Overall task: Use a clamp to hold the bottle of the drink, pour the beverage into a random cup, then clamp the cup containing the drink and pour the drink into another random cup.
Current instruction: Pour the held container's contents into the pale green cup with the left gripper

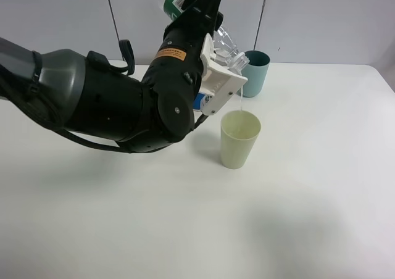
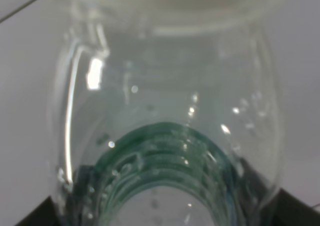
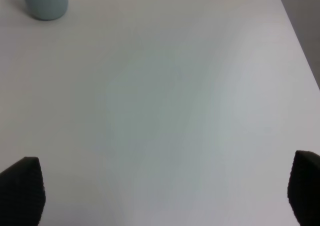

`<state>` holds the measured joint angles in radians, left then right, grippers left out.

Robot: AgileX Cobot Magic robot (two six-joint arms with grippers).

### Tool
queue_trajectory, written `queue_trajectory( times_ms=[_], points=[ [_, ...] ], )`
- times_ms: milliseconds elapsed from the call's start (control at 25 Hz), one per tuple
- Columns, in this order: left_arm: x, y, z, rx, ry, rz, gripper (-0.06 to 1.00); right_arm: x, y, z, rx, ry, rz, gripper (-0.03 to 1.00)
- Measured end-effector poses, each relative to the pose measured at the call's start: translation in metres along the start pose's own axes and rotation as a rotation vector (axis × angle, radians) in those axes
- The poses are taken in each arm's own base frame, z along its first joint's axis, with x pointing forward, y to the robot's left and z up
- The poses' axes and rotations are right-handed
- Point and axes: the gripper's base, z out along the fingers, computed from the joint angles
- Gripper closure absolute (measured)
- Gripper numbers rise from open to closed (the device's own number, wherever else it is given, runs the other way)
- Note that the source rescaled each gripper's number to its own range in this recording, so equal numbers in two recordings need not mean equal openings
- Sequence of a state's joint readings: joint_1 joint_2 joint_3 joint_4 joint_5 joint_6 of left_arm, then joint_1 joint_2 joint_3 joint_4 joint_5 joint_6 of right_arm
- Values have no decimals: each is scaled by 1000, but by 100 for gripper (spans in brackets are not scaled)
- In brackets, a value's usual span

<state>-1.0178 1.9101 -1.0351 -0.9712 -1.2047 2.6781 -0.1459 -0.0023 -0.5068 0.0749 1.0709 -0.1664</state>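
**1. Step in hand: first pour, bottle to cup**

- The worktop (image 1: pixel 308 217) is white. It carries two cups, both standing upright.
- The left arm (image 1: pixel 111 106) enters the exterior high view from 9 o'clock and reaches toward 1 o'clock.
- The bottle (image 1: pixel 225 42) is clear with a green label. It is tilted, with its base toward 11 o'clock and its mouth down.
- The pale green cup (image 1: pixel 240 140) stands just to the 3 o'clock side of centre, with the bottle mouth above its rim.
- The blue cup (image 1: pixel 256 72) stands at 12 to 1 o'clock of the pale green cup. The two are near each other and do not touch.
- The left claw (image 1: pixel 214 60) is clamped on the bottle body.
- The right claw (image 3: pixel 162 191) is spread wide and holds nothing.
- A thin stream (image 1: pixel 241 100) falls from the bottle mouth into the pale green cup.

**2. Next move (judgement)**

- The first pour appears to be under way, and the cup-to-cup transfer is not yet begun.
- Next, the bottle needs to be righted and set down well apart from both cups.
- The pale green cup then needs to be clamped below its rim and tipped slowly over the blue cup.

**3. View differences**

- Only the exterior high view shows the stream and both cups together.
- The left wrist view shows the bottle (image 2: pixel 165 111) wall and label close up. The cup level cannot be read there.
- The right wrist view shows bare worktop (image 3: pixel 165 96) and the blue cup (image 3: pixel 45 1). The bottle does not appear in this view.
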Motion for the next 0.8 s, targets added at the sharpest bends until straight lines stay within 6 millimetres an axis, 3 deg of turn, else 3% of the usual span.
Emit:
queue_trajectory(
  times_ms=[800],
  points=[
    [-4, 8, 0, -89, -46, 17, 88, 0, 0, 0, 0, 0, 0, -3]
  ],
)
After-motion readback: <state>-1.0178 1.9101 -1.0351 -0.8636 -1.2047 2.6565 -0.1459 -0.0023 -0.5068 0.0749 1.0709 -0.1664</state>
